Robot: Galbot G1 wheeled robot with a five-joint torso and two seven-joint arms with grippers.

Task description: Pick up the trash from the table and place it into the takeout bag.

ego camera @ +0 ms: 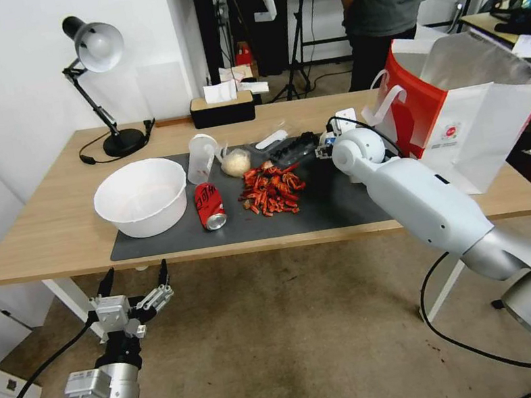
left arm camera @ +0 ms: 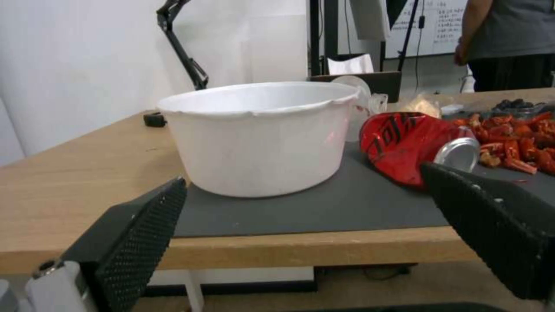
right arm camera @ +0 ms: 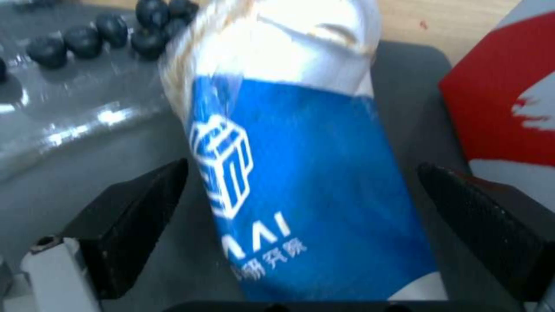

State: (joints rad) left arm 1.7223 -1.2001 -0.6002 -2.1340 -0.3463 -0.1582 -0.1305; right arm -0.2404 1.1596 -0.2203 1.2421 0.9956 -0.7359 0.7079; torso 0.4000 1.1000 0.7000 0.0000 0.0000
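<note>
Light wood formed the long counter (ego camera: 52, 237), which carried a dark grey mat (ego camera: 333, 205) and stood before a white wall, with a black desk lamp (ego camera: 99, 84) and a black tissue box (ego camera: 223, 108) along its far side. On the mat sat a white round bowl (ego camera: 141, 196), and just beside it lay a dented red cola can (ego camera: 209, 205) on its side, its silver end toward the robot. Beyond the can a clear plastic cup (ego camera: 201, 157) leaned near a clear-wrapped whitish food lump (ego camera: 236, 161), and a heap of red crayfish shells (ego camera: 271, 189) covered the middle of the mat. A clear plastic tray holding dark round berries (right arm camera: 86, 34) lay behind the shells. The takeout bag (ego camera: 466, 116) stood at the counter's right end, its mouth gaping to show the foil lining. The left claw (ego camera: 134, 278) hung just short of the counter's near edge, in front of the bowl, with its fingers spread apart and nothing between them. The right arm reached over the mat beside the bag, and in its wrist view the right claw (right arm camera: 301, 208) had its pads wide apart on either side of a tilted blue-and-white paper cup (right arm camera: 301, 173), without touching it; the bag's red panel showed close beside the cup.
</note>
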